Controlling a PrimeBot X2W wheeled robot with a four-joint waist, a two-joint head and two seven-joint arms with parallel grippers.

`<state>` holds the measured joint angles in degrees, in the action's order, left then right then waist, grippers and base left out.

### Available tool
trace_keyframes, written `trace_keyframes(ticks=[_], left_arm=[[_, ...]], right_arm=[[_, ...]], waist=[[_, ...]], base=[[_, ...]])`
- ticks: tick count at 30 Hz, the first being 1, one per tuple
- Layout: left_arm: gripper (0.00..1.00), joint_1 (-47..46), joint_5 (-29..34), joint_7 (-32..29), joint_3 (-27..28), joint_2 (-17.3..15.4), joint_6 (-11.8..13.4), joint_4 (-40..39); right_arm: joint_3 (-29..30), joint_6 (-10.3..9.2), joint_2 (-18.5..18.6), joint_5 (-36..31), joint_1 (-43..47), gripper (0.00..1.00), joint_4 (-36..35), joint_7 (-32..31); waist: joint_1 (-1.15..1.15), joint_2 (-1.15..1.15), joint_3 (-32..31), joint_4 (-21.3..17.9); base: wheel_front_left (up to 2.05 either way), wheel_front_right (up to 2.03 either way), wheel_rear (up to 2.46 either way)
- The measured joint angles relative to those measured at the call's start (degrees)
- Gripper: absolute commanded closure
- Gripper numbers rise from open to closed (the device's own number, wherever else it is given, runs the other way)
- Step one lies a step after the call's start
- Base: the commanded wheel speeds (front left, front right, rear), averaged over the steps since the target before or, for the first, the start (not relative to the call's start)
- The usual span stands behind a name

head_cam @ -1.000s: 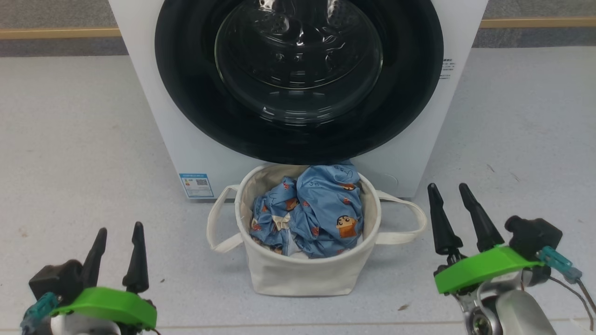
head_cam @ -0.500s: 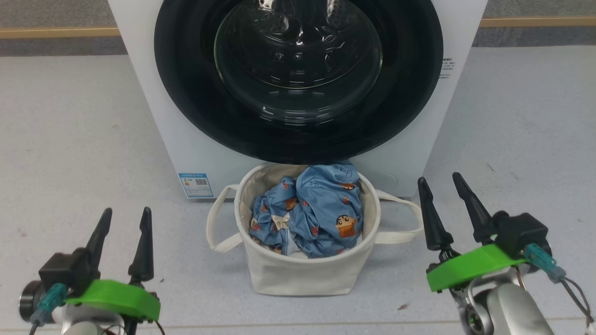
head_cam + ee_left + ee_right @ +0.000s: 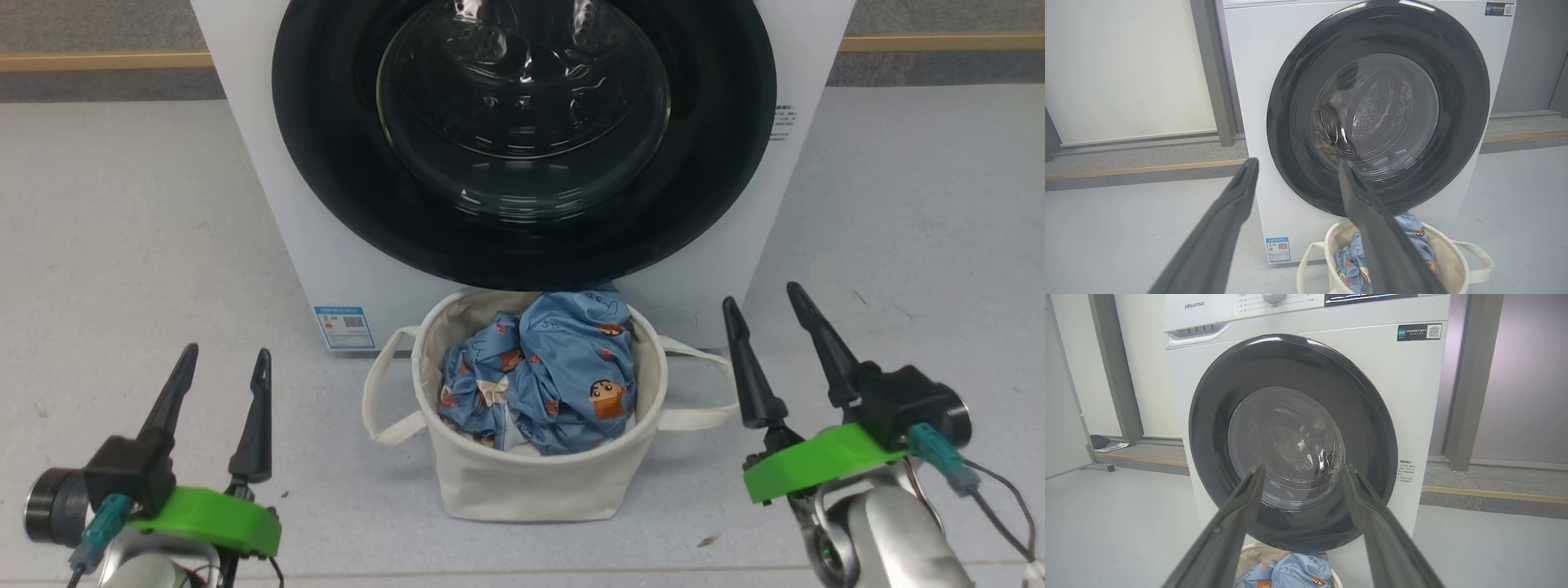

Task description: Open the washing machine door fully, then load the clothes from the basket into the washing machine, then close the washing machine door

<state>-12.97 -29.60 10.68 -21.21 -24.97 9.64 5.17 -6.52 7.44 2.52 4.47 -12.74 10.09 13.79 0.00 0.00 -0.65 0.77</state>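
Both open and empty, left gripper (image 3: 227,351) and right gripper (image 3: 759,294); glossy black-rimmed round glass door (image 3: 522,139) looks rigid, slick, so probably hook its edge.

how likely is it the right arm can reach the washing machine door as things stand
Probably yes: the washing machine door faces the right arm, jaws open and empty, with nothing between; the basket sits to its left.
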Motion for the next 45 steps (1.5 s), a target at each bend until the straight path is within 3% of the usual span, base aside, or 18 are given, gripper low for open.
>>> trace_keyframes(ticks=[12, 34, 45], left_arm=[[0.0, -0.2, -0.8, 0.2, 0.0, 0.0, 0.0, -0.1], [0.0, -0.2, -1.1, -0.1, -0.9, -0.5, 1.0, -0.2], [0.0, -0.2, -1.1, -0.6, -1.1, -0.8, 1.7, -0.4]], right_arm=[[1.4, 0.0, 0.1, 6.5, 0.1, 0.0, 0.8, 0.5], [0.7, 0.0, 0.1, 6.7, 0.0, 0.0, 1.6, 0.5], [0.7, 0.0, 0.1, 6.7, 0.0, 0.0, 1.5, 0.5]], waist=[[0.0, 0.0, -0.2, -0.1], [0.0, 0.0, -0.2, -0.3], [0.0, 0.0, 0.0, -0.4]], base=[[0.0, 0.0, 0.0], [0.02, 0.02, -0.03], [0.69, 0.67, -1.36]])
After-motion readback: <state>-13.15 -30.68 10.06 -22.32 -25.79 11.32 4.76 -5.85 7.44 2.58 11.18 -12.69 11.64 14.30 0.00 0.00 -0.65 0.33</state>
